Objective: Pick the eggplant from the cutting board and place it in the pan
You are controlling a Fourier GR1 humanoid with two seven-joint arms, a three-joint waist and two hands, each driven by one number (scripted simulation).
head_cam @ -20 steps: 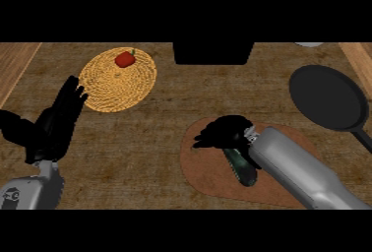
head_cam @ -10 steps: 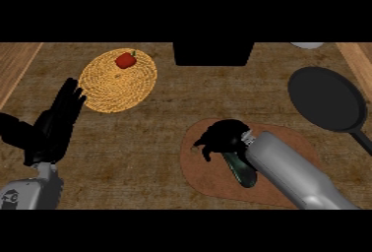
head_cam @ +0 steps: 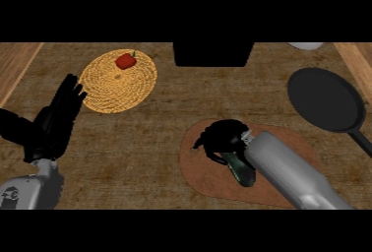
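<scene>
The wooden counter (head_cam: 167, 128) fills the view, and the brown cutting board (head_cam: 210, 177) lies on it toward the lower right. The right forearm (head_cam: 287, 170) slants up from the lower right corner across the board, ending in the right hand (head_cam: 222, 138), which sits over the board's upper left part with its fingers curled downward around the top end of the eggplant (head_cam: 241, 172). The eggplant, dark green, lies on the board just below the hand and against the forearm's left side; its long axis runs from upper left to lower right, with the upper end hidden in the hand and the rounded free end pointing to the lower right.

The black pan (head_cam: 325, 99) rests up and to the right of the cutting board, close beside it, its handle running down toward the right edge. The left hand (head_cam: 51, 123) shows far left of the board, open, fingers straight and pointing up, holding nothing. A woven round mat (head_cam: 109, 91) lies up and left of the board, with a red pepper (head_cam: 126, 60) on its upper part. A black box (head_cam: 213, 54) stands above the board at the top edge.
</scene>
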